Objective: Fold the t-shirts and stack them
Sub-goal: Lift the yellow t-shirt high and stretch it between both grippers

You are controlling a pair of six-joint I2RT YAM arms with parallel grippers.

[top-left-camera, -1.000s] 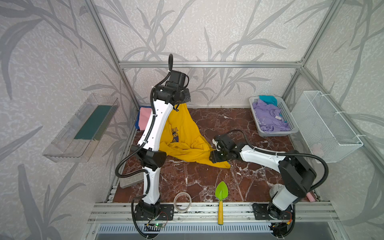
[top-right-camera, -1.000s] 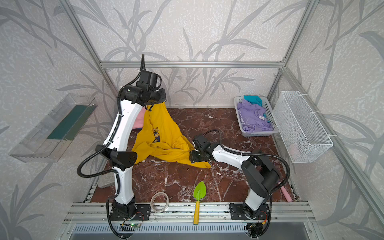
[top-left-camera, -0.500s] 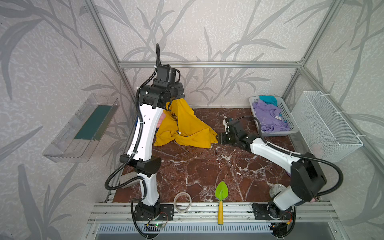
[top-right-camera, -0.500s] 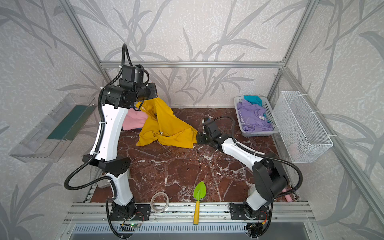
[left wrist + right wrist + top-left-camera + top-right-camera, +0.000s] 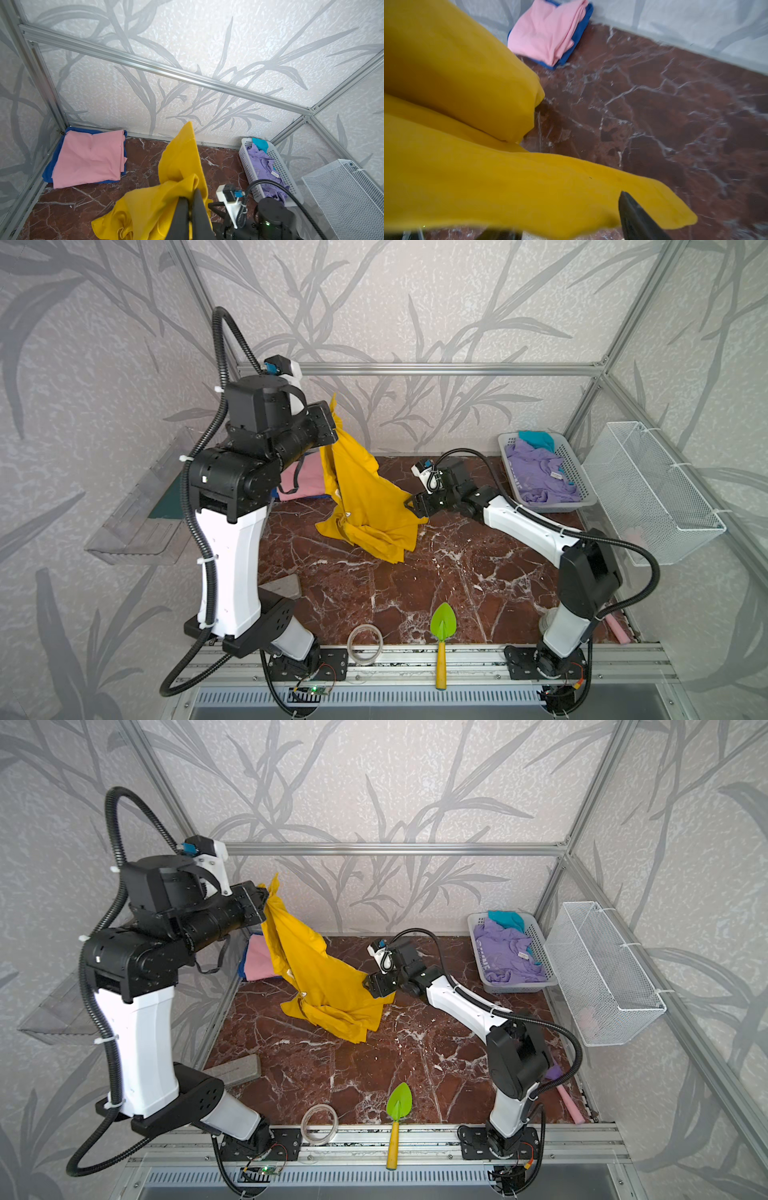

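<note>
The left arm stands tall at the left of both top views, its forearm bent over and level, reaching toward the middle. The left jaws are pressed together on an upper edge of the yellow shirt and hold it high above the worktop. In the left wrist view a flap of cloth stands up past the closed tips. The right arm stretches low from the lower right toward the centre, its forearm sloping down to the cloth.

The yellow shirt hangs from the left jaws in a slanted sheet, and its lower part lies bunched on the worktop at the centre. One side edge runs out to the right jaws, which meet it. In the right wrist view one finger shows bare beside the cloth, which covers the rest, so I cannot tell whether the right jaws pinch it or stand spread.

The pink shirt lies folded on the blue shirt in the far left corner, against both walls, just behind the hanging cloth. The purple shirt and the teal shirt sit crumpled in the plastic basket at the upper right. Bare worktop lies open between the yellow shirt and the front rail, where a green trowel and a tape ring rest near the edge.
</note>
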